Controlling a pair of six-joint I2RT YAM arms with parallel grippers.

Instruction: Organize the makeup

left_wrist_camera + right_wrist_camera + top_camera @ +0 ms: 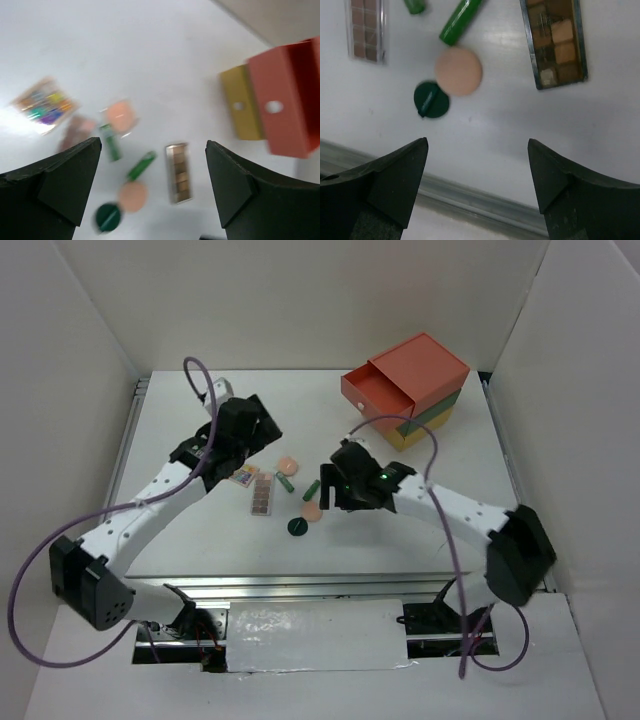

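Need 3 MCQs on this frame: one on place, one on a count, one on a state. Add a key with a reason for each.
1. Where does the box stand?
A. far right part of the table
B. near left corner
C. between the two arm bases

2. How many peach compacts lie out?
A. one
B. two
C. four

3. How is the box's top drawer?
A. shut flush
B. pulled part way out
C. lifted out, lying on its own

Key:
1 A, the top view shows it at the far right, beyond the makeup.
2 B, the left wrist view shows one by a green tube and a second beside the dark green disc.
3 B, the orange drawer juts out of the box's front with its inside showing.
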